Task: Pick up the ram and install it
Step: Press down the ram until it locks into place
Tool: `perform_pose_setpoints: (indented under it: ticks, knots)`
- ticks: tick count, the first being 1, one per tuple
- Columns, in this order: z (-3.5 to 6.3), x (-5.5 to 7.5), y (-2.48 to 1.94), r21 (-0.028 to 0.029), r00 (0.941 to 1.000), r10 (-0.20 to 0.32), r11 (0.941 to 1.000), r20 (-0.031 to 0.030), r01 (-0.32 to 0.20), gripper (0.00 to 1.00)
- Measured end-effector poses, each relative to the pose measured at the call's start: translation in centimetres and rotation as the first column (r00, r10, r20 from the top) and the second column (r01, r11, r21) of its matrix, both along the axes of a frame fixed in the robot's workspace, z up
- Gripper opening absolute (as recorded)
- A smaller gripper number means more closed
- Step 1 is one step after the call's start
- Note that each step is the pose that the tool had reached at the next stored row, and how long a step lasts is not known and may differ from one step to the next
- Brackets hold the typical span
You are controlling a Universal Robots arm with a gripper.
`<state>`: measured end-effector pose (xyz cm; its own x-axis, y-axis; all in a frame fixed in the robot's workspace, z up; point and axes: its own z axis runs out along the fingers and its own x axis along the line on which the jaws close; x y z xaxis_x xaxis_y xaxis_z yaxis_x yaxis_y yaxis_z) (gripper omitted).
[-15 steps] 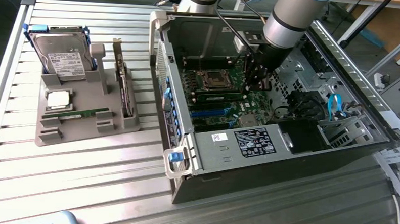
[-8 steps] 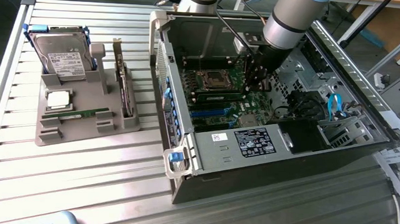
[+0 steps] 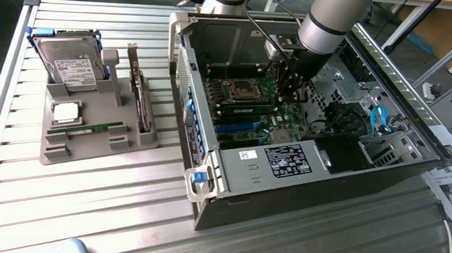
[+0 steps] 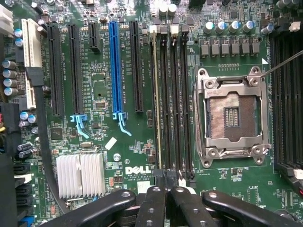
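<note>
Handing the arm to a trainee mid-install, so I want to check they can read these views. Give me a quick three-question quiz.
1. True or false: the CPU socket has a chip seated in it.
2. The end effector is: A. outside the computer case, towards the exterior view's left; B. inside it, over the motherboard; C. outside it, towards the exterior view's right.
3. Fill in: the one long coloured expansion slot is ___.

Key: 1. False, the socket is bare. 2. B. 3. Blue.
</note>
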<state>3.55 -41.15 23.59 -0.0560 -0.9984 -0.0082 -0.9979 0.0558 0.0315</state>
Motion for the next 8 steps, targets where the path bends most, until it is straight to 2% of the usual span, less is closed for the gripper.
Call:
perform_pose_setpoints:
  ticks: [8]
  knots:
    - [1.56,0.0,0.0,-0.0001,1.0,0.0,1.0,0.0,0.0,0.11]
